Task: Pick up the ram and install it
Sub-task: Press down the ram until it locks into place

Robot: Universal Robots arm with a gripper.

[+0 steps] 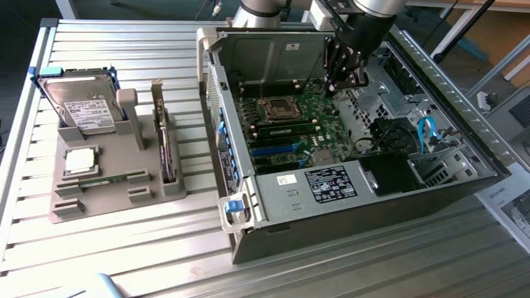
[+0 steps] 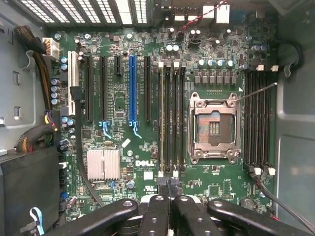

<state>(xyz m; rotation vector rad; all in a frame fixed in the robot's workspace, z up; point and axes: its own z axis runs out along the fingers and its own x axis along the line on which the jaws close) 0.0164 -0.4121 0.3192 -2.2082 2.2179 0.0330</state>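
Ribbed metal surface (image 1: 124, 248) carries open grey computer case (image 1: 348, 205); black pincer (image 2: 168, 189), pressed together, hangs over green motherboard (image 2: 147, 98). Ram, thin green stick (image 1: 108, 180), lies flat in grey holder (image 1: 108, 198), well apart.

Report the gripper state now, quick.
Gripper: fingers shut over the motherboard inside the case; whether they hold anything cannot be told.
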